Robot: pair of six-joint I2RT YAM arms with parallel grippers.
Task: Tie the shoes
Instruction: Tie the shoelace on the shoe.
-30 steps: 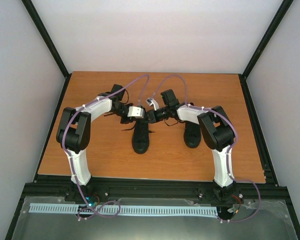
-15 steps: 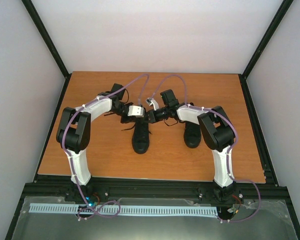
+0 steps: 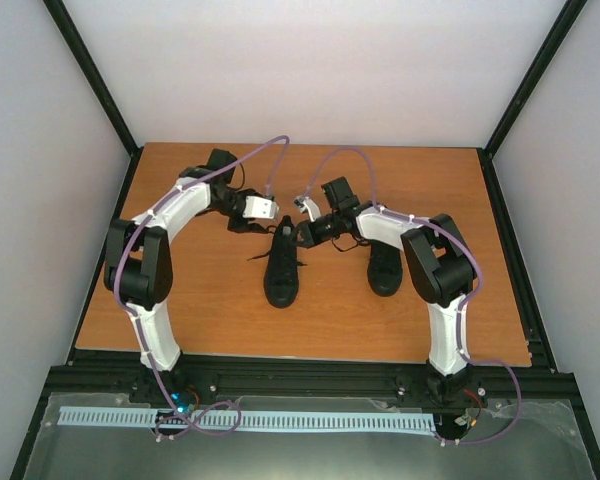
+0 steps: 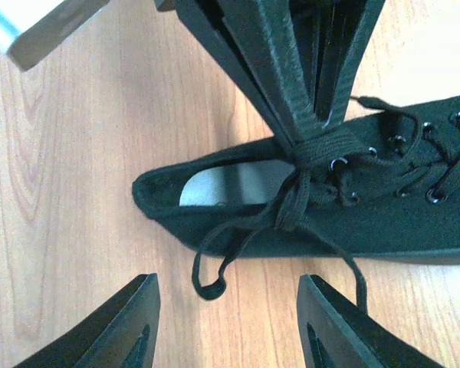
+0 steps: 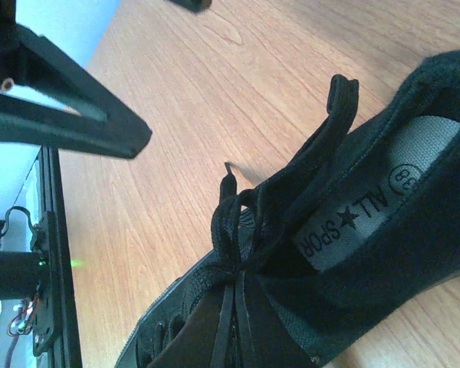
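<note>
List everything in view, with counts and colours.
table: 1, brown wood, under everything
shoes: 2, black, side by side mid-table; second one beside the right arm
laces: thin, black, on the centre shoe, loose ends trailing onto the table
frame: black rails, near edge and up the corners
cable duct: 1, white slotted strip, below the near rail
cables: 2, purple, looping along the arms
walls: white, three sides
arms: 2, white and black, bases at the near edge
left tool: 1, black, open, empty, by the centre shoe's heel
right tool: 1, black, shut on the laces at the top eyelets
</note>
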